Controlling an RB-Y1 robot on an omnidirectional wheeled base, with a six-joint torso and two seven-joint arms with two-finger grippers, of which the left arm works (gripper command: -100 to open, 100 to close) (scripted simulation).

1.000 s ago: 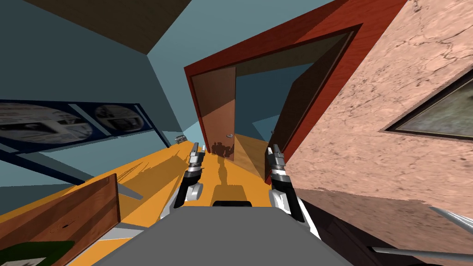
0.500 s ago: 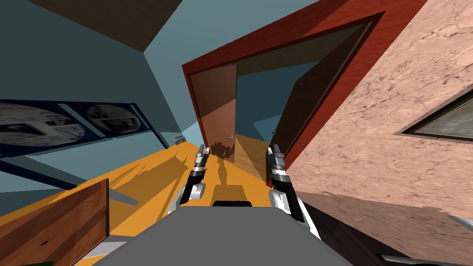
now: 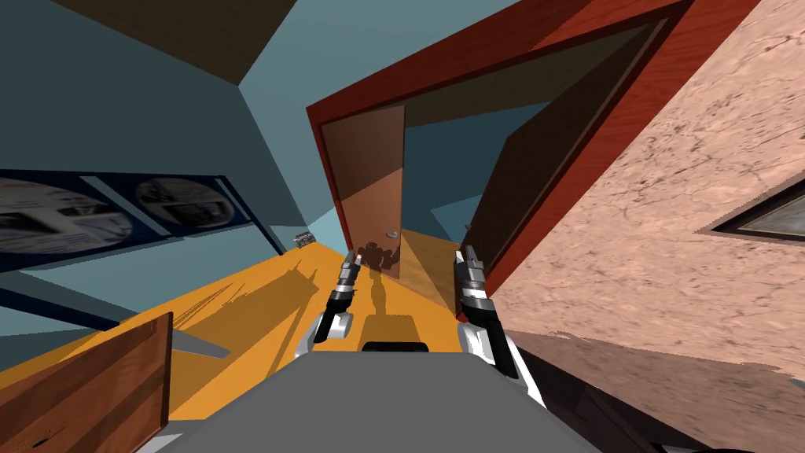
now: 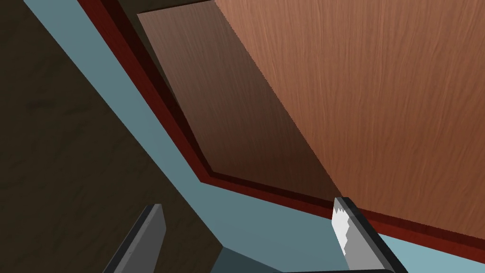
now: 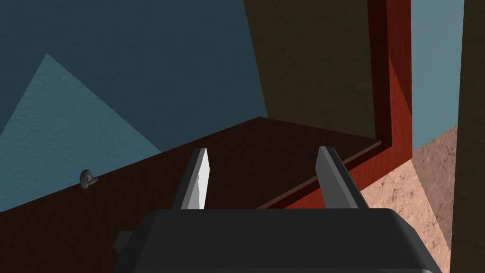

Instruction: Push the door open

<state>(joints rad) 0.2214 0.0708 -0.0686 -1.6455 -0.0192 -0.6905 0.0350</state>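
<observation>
Two grippers held out at a red doorway

The flat brown wooden door point(image 3: 368, 189) is seen in the left half of the dark red door frame point(image 3: 503, 47), above the orange floor point(image 3: 259, 291). The left gripper point(image 3: 351, 262) is held out towards this door, still well short of it, with its fingers point(image 4: 348, 232) spread wide and nothing between them. The door is not touched. The right gripper point(image 3: 469, 258) is pointed at the dark brown door point(image 5: 166, 189) on the right side, with its fingers also wide and empty.

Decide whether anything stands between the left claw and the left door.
Nothing visible does: the open left claw faces the left door, with no object in the gap between them.
</observation>
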